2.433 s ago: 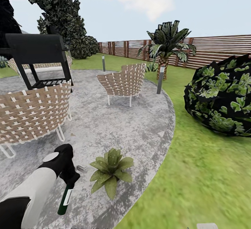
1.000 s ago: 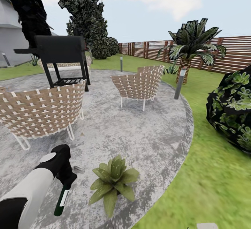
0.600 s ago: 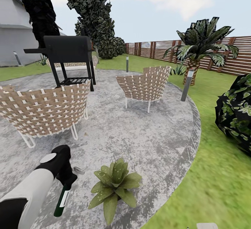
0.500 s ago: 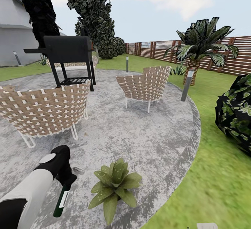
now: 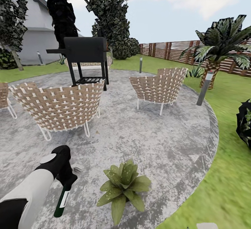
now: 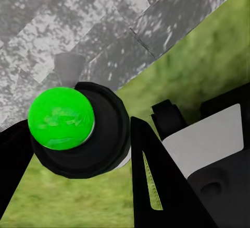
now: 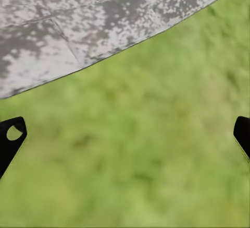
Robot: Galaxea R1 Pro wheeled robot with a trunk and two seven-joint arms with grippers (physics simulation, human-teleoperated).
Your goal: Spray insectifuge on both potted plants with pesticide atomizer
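As the view is swung leftward, the potted plant (image 5: 124,186) is shifted right while the left gripper (image 5: 68,179) is kept clamped on the pesticide atomizer (image 5: 62,200), which hangs just beside the rosette over the patio (image 5: 157,141). The right gripper (image 7: 125,134) is held wide apart above lawn. Beyond, another chair (image 5: 2,96) is brought into sight, suggesting a second plant is being sought.
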